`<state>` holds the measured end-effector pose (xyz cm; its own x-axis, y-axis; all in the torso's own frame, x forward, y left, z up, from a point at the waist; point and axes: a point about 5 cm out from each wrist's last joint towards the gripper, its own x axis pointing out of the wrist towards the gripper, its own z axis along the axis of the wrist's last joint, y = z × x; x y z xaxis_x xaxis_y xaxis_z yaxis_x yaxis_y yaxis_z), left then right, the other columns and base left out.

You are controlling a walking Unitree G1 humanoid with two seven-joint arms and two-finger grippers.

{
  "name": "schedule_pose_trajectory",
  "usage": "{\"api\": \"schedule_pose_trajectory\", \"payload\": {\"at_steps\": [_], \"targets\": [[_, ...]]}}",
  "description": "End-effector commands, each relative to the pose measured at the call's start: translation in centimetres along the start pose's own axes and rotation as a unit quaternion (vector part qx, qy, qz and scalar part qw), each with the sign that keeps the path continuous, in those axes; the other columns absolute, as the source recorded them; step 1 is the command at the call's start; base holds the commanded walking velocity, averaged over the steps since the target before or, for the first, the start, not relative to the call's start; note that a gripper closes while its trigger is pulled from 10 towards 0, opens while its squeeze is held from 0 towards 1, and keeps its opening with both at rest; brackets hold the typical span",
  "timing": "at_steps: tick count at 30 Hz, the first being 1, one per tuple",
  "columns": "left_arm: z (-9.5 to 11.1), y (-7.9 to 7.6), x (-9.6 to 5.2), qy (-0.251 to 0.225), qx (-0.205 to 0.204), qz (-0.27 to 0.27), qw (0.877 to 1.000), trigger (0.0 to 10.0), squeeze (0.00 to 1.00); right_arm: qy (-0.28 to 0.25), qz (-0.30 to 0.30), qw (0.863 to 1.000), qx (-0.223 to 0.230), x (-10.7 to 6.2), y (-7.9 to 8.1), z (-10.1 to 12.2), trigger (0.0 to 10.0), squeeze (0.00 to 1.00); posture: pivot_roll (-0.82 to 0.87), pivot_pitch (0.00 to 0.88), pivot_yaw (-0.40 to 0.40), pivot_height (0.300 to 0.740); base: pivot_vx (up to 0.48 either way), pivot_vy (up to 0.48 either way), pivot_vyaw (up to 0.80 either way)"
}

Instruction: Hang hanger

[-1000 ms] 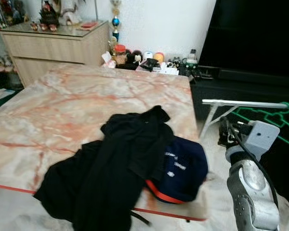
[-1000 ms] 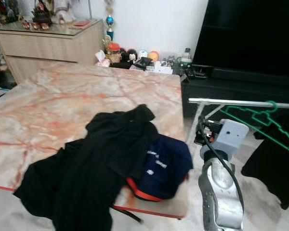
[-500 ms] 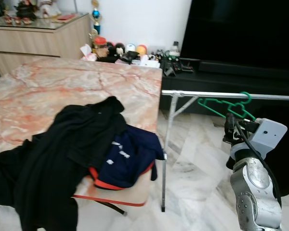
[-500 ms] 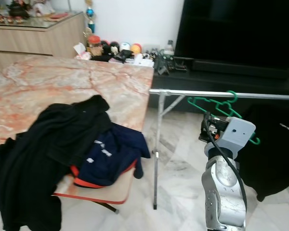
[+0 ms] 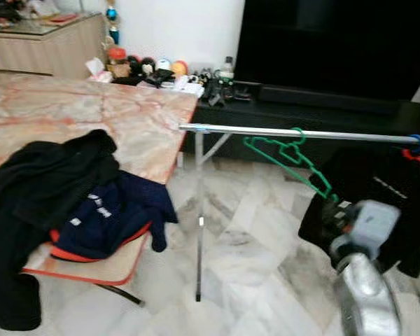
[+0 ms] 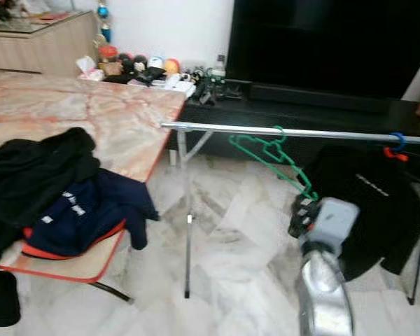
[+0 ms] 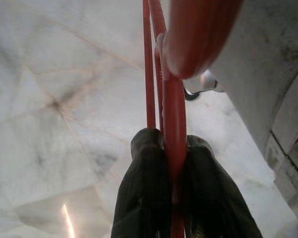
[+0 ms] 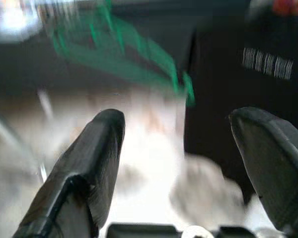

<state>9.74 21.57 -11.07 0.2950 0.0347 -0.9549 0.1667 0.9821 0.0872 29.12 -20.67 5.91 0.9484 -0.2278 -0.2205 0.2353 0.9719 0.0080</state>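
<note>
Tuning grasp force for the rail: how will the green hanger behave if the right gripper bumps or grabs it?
Probably light and stiff: the green hanger is a thin open frame. It hangs by one hook on the metal rail, already tilted, so a bump would likely swing or slide it. The right gripper is open and apart from it; thin bars may twist in a loose grip.

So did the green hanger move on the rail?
Not visibly. The camera swung, so the whole scene shifted. The green hanger hangs on the rail, right of its leg, much as it did half a second ago.
</note>
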Motion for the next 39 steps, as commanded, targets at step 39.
{"api": "schedule_pose_trajectory", "payload": {"at_steps": [39], "targets": [[0.9, 1.2, -0.1, -0.015, -0.003, 0.036, 0.999, 10.0, 0.00, 0.345, 0.018, 0.938, 0.000, -7.6, -2.3, -16.3, 10.0, 0.00, -0.01, 0.000, 0.012, 0.740, 0.000, -0.480, 0.00]]}}
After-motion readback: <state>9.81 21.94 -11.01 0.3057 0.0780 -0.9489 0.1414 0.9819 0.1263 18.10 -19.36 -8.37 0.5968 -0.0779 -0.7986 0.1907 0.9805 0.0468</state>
